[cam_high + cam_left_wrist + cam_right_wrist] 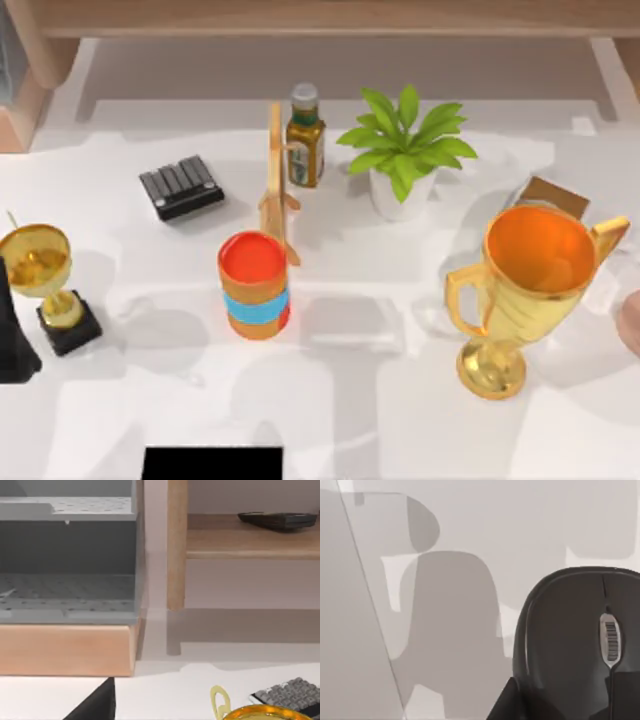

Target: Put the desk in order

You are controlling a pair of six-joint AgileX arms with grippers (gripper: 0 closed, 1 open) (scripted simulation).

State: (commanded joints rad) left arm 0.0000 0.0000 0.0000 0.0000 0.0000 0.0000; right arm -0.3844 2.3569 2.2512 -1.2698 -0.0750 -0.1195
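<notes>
Jaws' state cannot be told, right gripper over black mouse (pixel 580 640), bottle (pixel 305 138) label unreadable

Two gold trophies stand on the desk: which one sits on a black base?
The small trophy at the desk's left edge; its stem ends in a black block. The large trophy on the right has a gold foot and two handles.

Counter (pixel 400 420): smooth white top, matt, light wood trim at far edge. Large trophy (pixel 525 290): glossy gold metal, orange sheen inside bowl. Small trophy (pixel 40 265): shiny gold on matt black base. Bottle (pixel 305 140): glossy glass look, grey cap. Wooden stand (pixel 277 180): pale, matt. Mouse (pixel 580 645): smooth black plastic, slight gloss. Shelf (pixel 250 542): light wood, matt.
</notes>
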